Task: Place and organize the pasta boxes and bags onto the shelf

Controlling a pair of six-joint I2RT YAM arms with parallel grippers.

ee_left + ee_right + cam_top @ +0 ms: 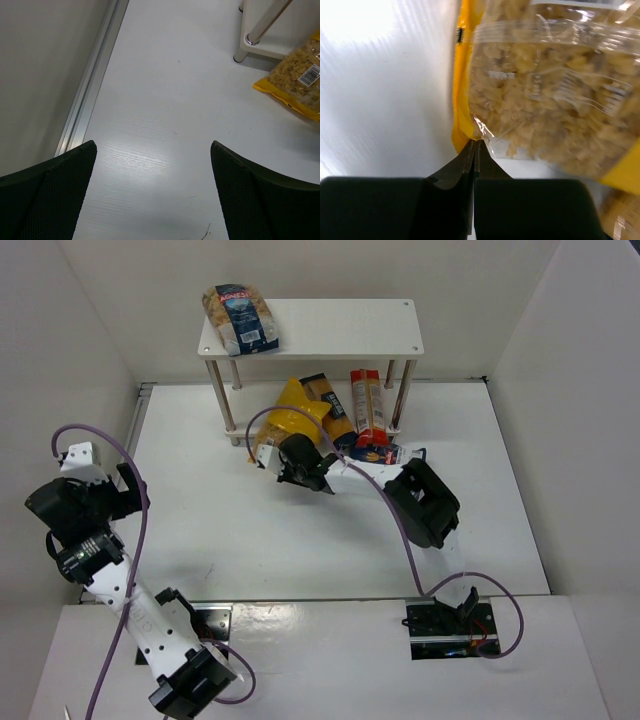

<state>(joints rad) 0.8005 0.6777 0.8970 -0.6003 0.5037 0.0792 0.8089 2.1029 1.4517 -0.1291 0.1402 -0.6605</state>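
The white shelf (340,325) stands at the back. A clear bag with a dark-blue label (240,318) lies on the left of its top board. My right gripper (292,458) is shut on the edge of the yellow pasta bag (290,415), in front of the shelf's lower tier. In the right wrist view the jaws pinch the bag's seam (476,142), and the bag (545,100) covers the upper right of the view. A yellow-blue spaghetti pack (328,405) and a red-orange one (368,405) lie beside it. A dark-blue box (375,453) is partly hidden under the right arm. My left gripper (125,490) is open and empty.
White walls close in the table on the left, back and right. A metal rail (90,100) runs along the left wall. In the left wrist view, a silver shelf leg (265,25) and the yellow bag (295,82) sit at the upper right.
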